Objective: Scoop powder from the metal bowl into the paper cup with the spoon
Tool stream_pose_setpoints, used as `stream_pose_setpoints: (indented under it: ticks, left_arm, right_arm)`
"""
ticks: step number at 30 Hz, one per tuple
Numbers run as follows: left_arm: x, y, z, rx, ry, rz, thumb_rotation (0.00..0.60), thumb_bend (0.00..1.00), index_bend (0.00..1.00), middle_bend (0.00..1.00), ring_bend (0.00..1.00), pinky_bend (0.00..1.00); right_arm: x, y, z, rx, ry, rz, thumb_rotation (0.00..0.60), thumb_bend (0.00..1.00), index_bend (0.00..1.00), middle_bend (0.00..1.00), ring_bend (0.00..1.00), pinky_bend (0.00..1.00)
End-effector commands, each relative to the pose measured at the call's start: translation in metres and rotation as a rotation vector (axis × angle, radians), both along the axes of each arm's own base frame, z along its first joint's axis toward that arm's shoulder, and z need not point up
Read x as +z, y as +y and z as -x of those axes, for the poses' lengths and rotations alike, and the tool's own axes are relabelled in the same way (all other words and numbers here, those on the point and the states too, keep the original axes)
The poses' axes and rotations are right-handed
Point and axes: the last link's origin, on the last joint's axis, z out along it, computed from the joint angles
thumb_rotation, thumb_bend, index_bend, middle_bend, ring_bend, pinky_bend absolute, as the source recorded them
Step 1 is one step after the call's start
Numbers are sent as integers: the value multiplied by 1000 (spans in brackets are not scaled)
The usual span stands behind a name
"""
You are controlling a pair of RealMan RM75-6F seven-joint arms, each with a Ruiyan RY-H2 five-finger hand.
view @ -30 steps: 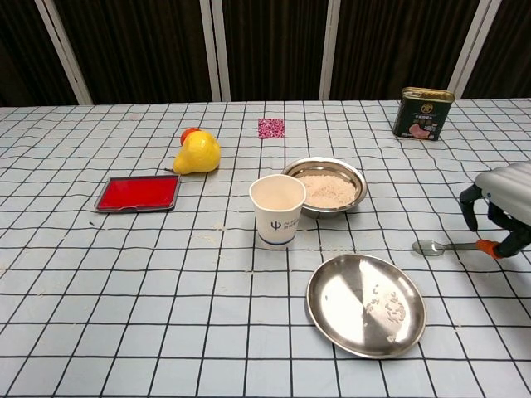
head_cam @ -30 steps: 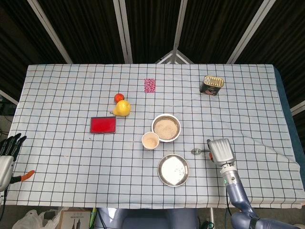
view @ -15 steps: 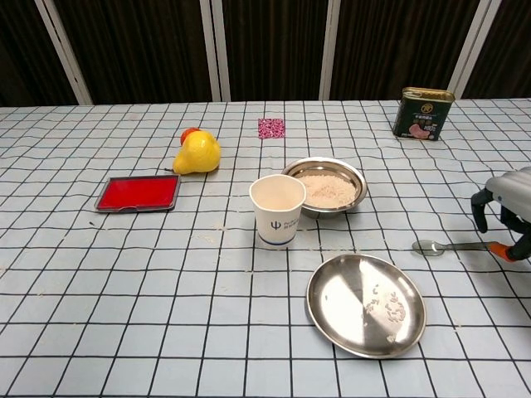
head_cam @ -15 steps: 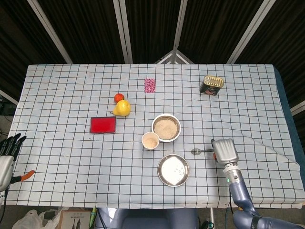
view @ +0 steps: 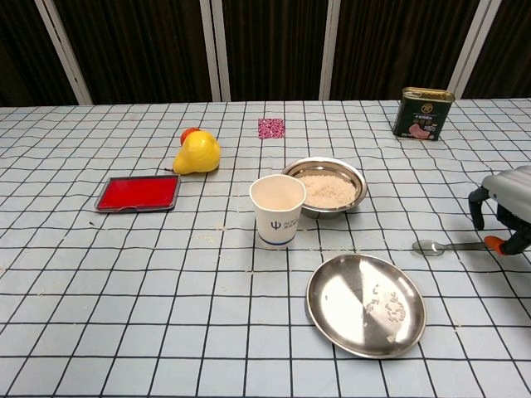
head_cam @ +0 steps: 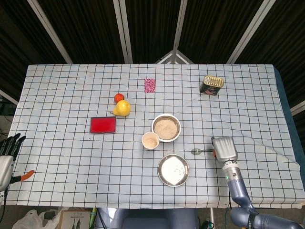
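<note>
The spoon point(view: 444, 246) lies flat on the table right of the bowl point(view: 326, 187) and the cup point(view: 277, 210). The right hand point(view: 504, 209) hovers over its grey handle end, fingers curled downward; contact is unclear. The left hand point(head_cam: 6, 155) rests far left of the bowl, fingers straight, holding nothing

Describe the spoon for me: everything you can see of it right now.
The spoon lies flat on the checked tablecloth, right of the shallow metal plate. It has a small shiny metal bowl end pointing toward the paper cup, a thin metal stem, and a grey handle end at the far right. The right hand hovers over that handle end, fingers curled down around it; whether they actually touch it cannot be told.
</note>
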Motion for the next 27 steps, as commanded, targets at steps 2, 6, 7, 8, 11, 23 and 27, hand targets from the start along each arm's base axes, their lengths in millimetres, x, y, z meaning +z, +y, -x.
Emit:
stream_pose_setpoints:
  ticks: [2, 6, 7, 8, 11, 23, 27]
  left_arm:
    - [0, 0, 0, 1, 1, 1, 600, 0, 0, 0, 0, 0]
    - [0, 0, 0, 1, 2, 0, 600, 0, 0, 0, 0, 0]
    - [0, 0, 0, 1, 2, -1, 600, 0, 0, 0, 0, 0]
    - [0, 0, 0, 1, 3, -1, 600, 0, 0, 0, 0, 0]
    - [0, 0, 0, 2, 3, -2, 600, 0, 0, 0, 0, 0]
    - [0, 0, 0, 2, 3, -1, 600, 0, 0, 0, 0, 0]
    - [-1, 0, 0, 2, 4, -1, 600, 0, 0, 0, 0, 0]
  right_arm:
    - [-2, 0, 2, -8, 4, -6, 600, 447, 502, 928, 1000, 972]
    - [-4, 1, 4, -16, 5, -9, 600, 446, 501, 928, 1000, 972]
    - [-4, 2, 4, -17, 6, -10, 600, 446, 502, 928, 1000, 972]
    - [-5, 2, 5, -18, 6, -10, 600, 446, 501, 928, 1000, 972]
    - [-5, 3, 5, -21, 3, -11, 600, 447, 501, 928, 1000, 972]
    - [-9, 3, 10, -39, -1, -14, 600, 447, 502, 928, 1000, 972]
    - [-11, 4, 11, -46, -8, -16, 600, 447, 501, 928, 1000, 972]
